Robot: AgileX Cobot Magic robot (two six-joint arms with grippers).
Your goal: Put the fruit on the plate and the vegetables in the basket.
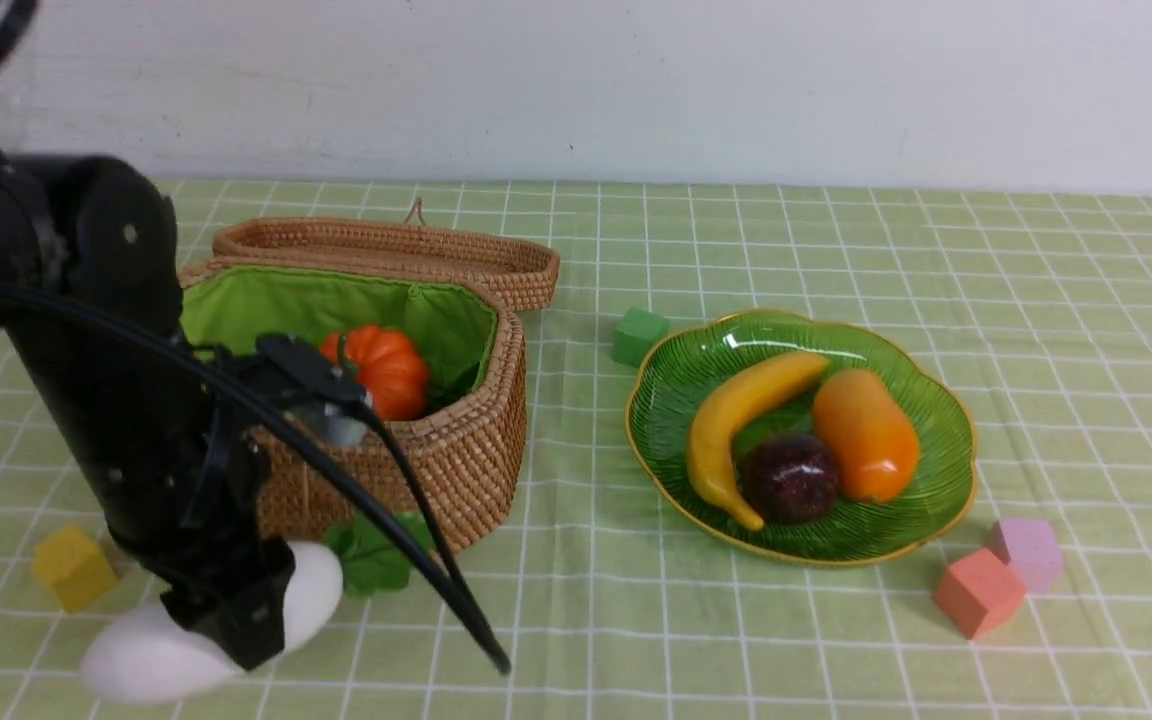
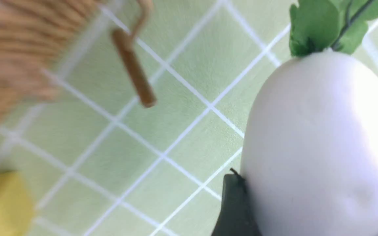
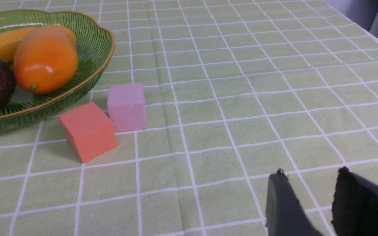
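My left gripper (image 1: 228, 612) is shut on the white radish (image 1: 141, 655), low over the cloth in front of the wicker basket (image 1: 466, 450). In the left wrist view one finger (image 2: 233, 206) presses the radish (image 2: 320, 147) below its green leaves (image 2: 320, 26). An orange pumpkin (image 1: 386, 370) lies in the basket. No carrot or gourd shows. The banana (image 1: 736, 410), mango (image 1: 866, 435) and mangosteen (image 1: 791, 478) lie on the green plate (image 1: 941, 500). My right gripper (image 3: 310, 172) is open and empty over bare cloth, right of the plate (image 3: 94, 72); it is outside the front view.
The basket's lid (image 1: 386, 250) lies open behind it. Its toggle clasp (image 2: 133, 68) hangs near the radish. Cubes: yellow (image 1: 74, 567) by my left gripper, green (image 1: 639, 335) between basket and plate, coral (image 1: 978, 592) and pink (image 1: 1028, 550) by the plate's front right.
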